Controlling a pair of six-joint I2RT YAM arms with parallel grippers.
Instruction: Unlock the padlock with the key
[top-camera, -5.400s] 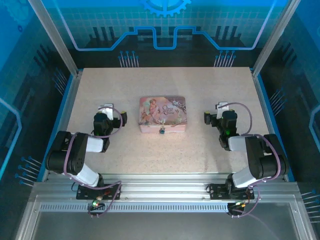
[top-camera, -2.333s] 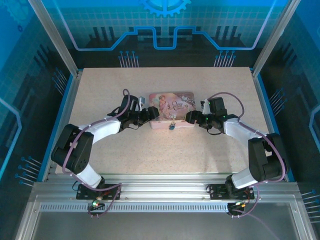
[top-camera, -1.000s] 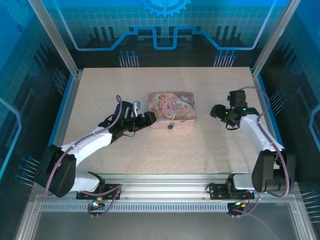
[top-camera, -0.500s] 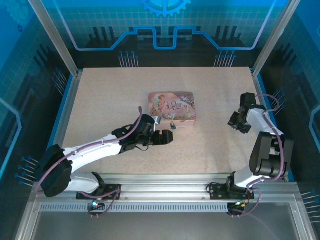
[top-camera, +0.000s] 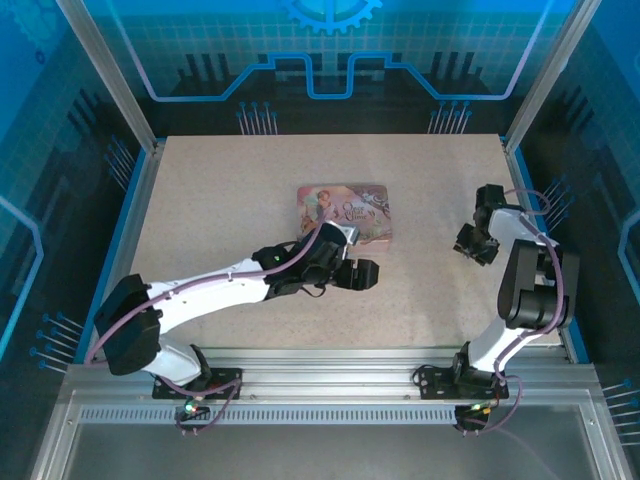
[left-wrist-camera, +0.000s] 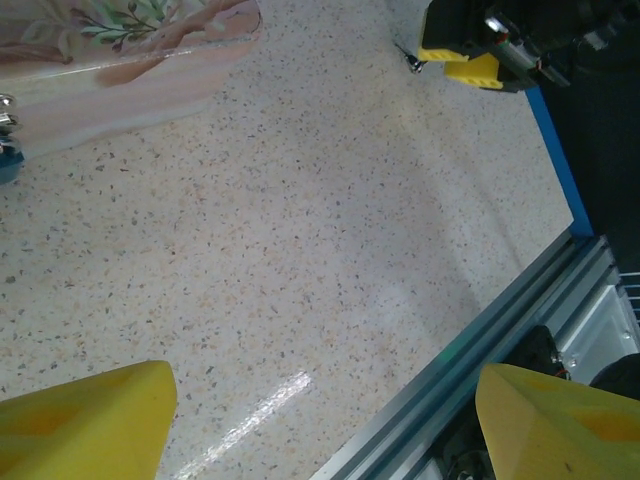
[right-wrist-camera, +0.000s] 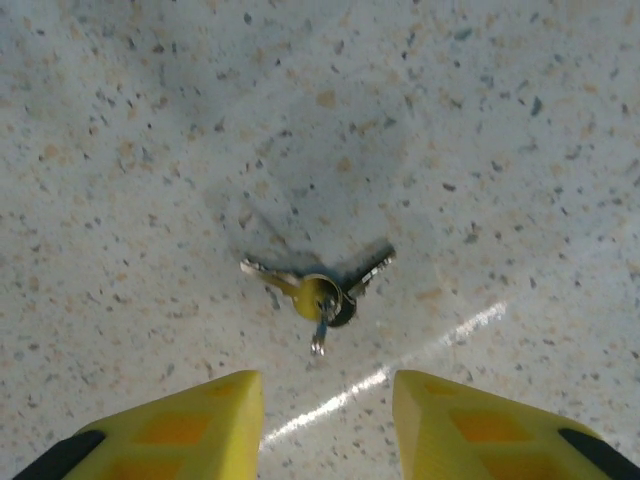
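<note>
The left gripper (left-wrist-camera: 325, 385) is seen well above the table (top-camera: 220, 200), just in front of the pink tin (top-camera: 345, 208). Its jaws are set wide apart and nothing is held between them. In the left wrist view bare speckled tabletop and the metal rail at the table's edge are seen between the two yellow fingers (left-wrist-camera: 90, 420). The tin's front wall is seen at the upper left of that view. The padlock (left-wrist-camera: 6, 160) is noted at the left edge there, as a small silver and bluish piece hanging against the tin's front wall. Most of it is cut off by the frame edge, so whether it is locked cannot be told. The right gripper (right-wrist-camera: 325, 385) is seen near the right edge of the table, well apart from the tin and pointed down at the surface. Its jaws are partly open and nothing is gripped. The keys (right-wrist-camera: 318, 293), a small bunch on a ring, are found lying flat on the table just ahead of the right fingertips. They are in line with the gap between the fingertips and untouched by either finger.
</note>
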